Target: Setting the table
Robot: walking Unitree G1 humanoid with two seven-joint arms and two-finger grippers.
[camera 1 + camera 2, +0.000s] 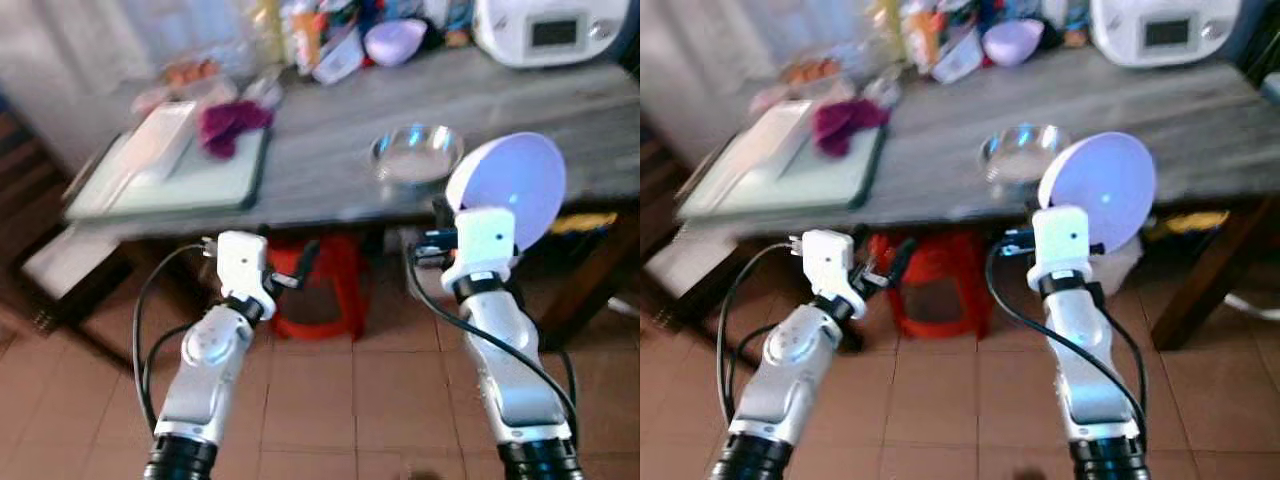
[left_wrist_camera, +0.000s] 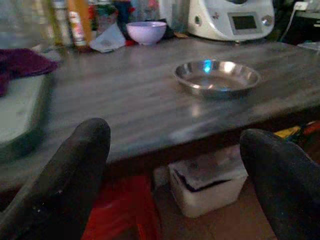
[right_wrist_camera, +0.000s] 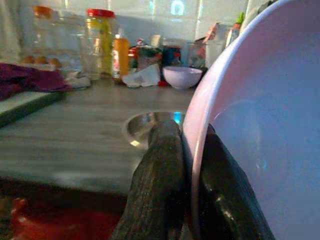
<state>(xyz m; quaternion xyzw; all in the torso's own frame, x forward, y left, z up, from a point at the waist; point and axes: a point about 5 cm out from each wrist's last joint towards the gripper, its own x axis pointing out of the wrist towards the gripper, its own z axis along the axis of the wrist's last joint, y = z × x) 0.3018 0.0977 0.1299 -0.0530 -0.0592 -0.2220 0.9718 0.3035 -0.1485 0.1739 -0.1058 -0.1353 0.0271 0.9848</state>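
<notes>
The lavender bowl (image 1: pixel 515 185) is held on edge in the air, just in front of the near edge of the grey wooden table (image 1: pixel 330 150), toward that edge's right half. The right gripper (image 3: pixel 187 165) has its two black fingers (image 3: pixel 160 170) pinched on the bowl's rim, one on each face; in the right wrist view the bowl runs off the frame, so its far rim is cut off. In the head views the bowl hides part of the table's near edge behind it.

Just beyond the plate, on the table near its front edge, sits a shallow steel dish (image 1: pixel 416 152). It is apart from the bowl.

The left gripper (image 2: pixel 175 175) hangs lower, in front of the table's near edge, with its fingers spread wide and nothing between them; only the blurred fingertips (image 2: pixel 75 170) show in the wrist view.

At the table's left end lies a pale green tray (image 1: pixel 170 185) with a crumpled maroon cloth (image 1: pixel 230 125) on its far right corner. Along the far edge stand another lavender bowl (image 1: pixel 393 40), a white kitchen appliance (image 1: pixel 550 30) with a small screen, cut off at the top, and a cluster of jars and bottles (image 3: pixel 100 45) too blurred to identify. Under the table are a red stool (image 1: pixel 320 290) and a white box (image 2: pixel 210 180), both partly hidden.
</notes>
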